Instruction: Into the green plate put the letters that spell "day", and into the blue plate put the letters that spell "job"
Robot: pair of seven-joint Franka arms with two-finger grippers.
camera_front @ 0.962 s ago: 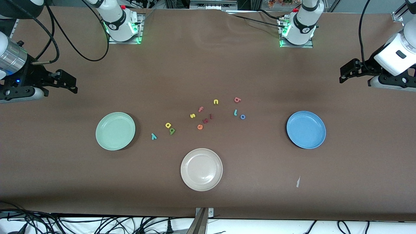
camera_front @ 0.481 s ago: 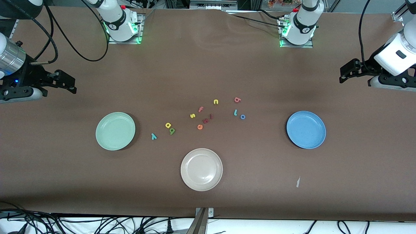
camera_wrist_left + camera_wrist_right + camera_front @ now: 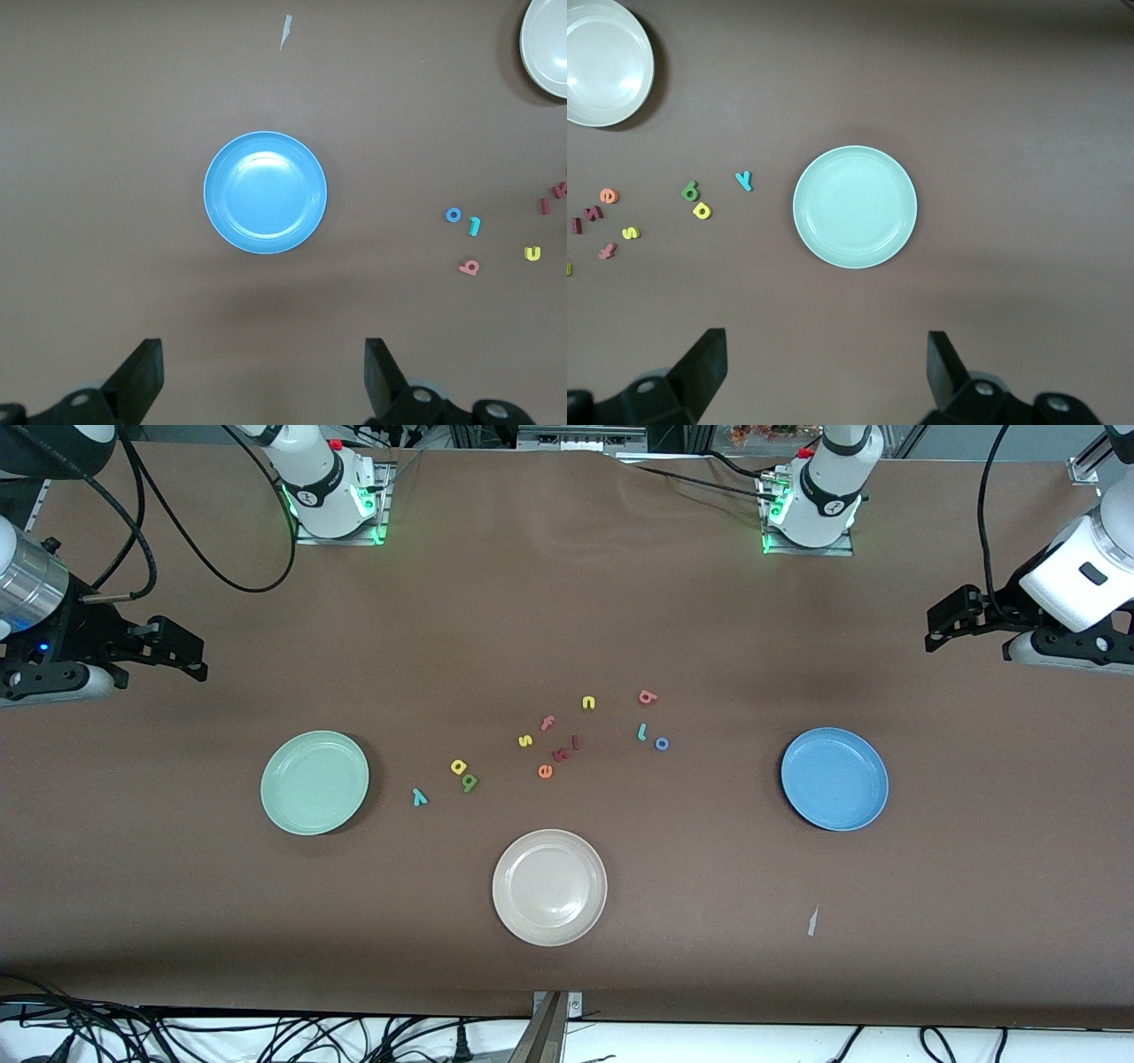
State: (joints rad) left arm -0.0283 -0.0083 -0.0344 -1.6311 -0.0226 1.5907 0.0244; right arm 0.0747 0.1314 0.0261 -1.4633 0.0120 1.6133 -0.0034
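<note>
**Twelve foam letters on the tabletop, all three plates bare**

The left pincer [image 3: 941, 631] hangs over the left arm's end of the tabletop [image 3: 567, 974], its fingers [image 3: 142, 376] spread wide with nothing between them. The right pincer [image 3: 182, 657] hangs over the right arm's end, equally wide and holding nothing. Neither has begun a reach.

The letters that spell "day" lie together just beside the green plate [image 3: 314, 782], at about its 3 o'clock in the front view: the teal y [image 3: 419, 797] closest to the plate, the yellow letter [image 3: 458, 766] and the olive-green letter [image 3: 469, 782] touching or nearly so. The letters that spell "job" sit toward the blue plate [image 3: 834, 778], at roughly its 10 o'clock and well apart from it: the salmon b [image 3: 648, 697], the teal hook [image 3: 641, 732] and the blue o [image 3: 661, 743], the last two close together. Between the groups lie a yellow s [image 3: 525, 740], a yellow n [image 3: 588, 703], a salmon f [image 3: 547, 723], an orange e [image 3: 545, 771] and two dark red letters [image 3: 567, 749]. A beige plate [image 3: 549, 887] sits nearer the camera.

The letters look tiny, thin, soft and nearly weightless. A straight-down pinch across a narrow stroke seems best, fingers almost at the surface. The touching yellow and olive pair risks a double pick or a nudge.
</note>
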